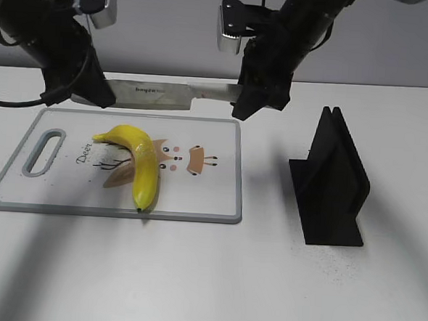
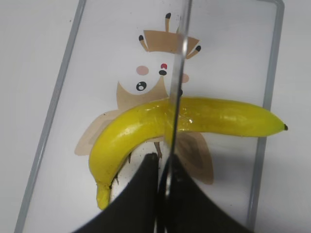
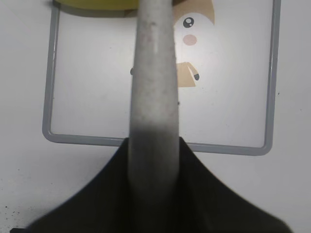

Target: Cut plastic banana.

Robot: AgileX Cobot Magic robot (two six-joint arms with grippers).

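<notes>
The glossy yellow plastic banana [image 1: 145, 163] lies whole on the white cutting board [image 1: 123, 213], over a brown deer print. A knife [image 1: 160, 93] hangs level above the board's far edge, held at both ends. My left gripper [image 1: 102, 95] is shut on the blade's tip end. In the left wrist view the thin blade [image 2: 179, 58] runs from the left gripper [image 2: 163, 160] across the middle of the banana [image 2: 136, 131]. My right gripper [image 1: 250, 104] is shut on the grey handle [image 3: 153, 73], seen between its fingers [image 3: 151, 150]. The banana [image 3: 97, 4] shows at that view's top edge.
A black knife stand [image 1: 332, 182] is on the table right of the board. The board has a grey rim [image 3: 155, 144] and a handle slot [image 1: 45, 150] at its left end. White table lies all around.
</notes>
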